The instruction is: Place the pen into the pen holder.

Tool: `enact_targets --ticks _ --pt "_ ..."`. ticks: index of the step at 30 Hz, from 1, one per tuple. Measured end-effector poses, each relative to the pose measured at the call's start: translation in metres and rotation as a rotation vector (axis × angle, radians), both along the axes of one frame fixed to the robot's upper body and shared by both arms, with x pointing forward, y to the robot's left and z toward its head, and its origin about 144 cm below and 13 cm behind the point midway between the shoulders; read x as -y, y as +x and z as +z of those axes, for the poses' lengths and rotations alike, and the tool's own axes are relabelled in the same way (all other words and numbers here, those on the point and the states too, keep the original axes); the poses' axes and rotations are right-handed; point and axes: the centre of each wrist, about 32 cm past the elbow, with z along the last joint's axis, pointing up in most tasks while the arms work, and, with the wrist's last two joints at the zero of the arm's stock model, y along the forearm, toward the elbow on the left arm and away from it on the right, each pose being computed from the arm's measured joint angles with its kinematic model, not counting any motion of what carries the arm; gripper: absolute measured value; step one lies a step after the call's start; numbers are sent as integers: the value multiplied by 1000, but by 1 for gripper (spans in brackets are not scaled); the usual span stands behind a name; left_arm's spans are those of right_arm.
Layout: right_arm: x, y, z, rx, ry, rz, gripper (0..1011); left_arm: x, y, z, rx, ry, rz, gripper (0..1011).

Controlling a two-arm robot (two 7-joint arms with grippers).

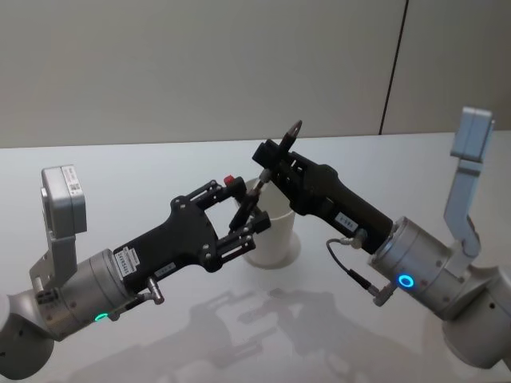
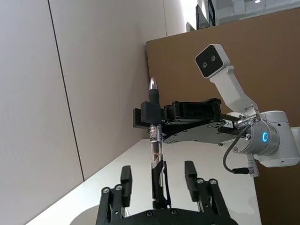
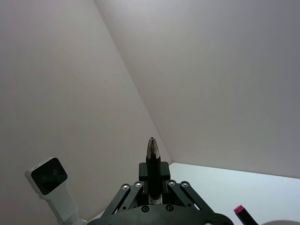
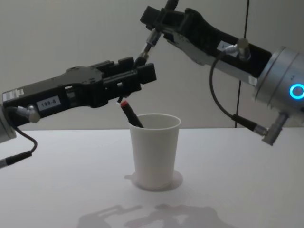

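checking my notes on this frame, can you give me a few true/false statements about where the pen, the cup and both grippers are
1. The right gripper holds the pen near its metal tip. True.
2. The pen holder lies tipped over on the table. False: it stands upright.
3. The left gripper is clamped on the pen. False: its fingers stand open on either side of the pen's lower end.
4. A red-capped pen already leans inside the pen holder. True.
5. The held pen is above the pen holder's rim, not inside it. True.
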Motion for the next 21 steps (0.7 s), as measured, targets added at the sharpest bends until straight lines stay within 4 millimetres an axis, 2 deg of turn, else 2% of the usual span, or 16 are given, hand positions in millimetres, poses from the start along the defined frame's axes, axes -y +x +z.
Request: enact_targets --ticks 3,6,7,11,21 --pt "0 -1 0 1 0 0 131 0 0 0 0 0 0 796" --pt "0 -1 1 3 0 0 131 0 0 0 1 -1 0 853" --pt "0 -1 1 3 -1 0 131 0 0 0 1 -1 0 904" --pt "0 -2 1 4 -1 -1 131 0 0 0 1 -1 0 1003" --pt "2 -4 2 9 -6 -11 131 0 0 0 2 -1 0 1003"
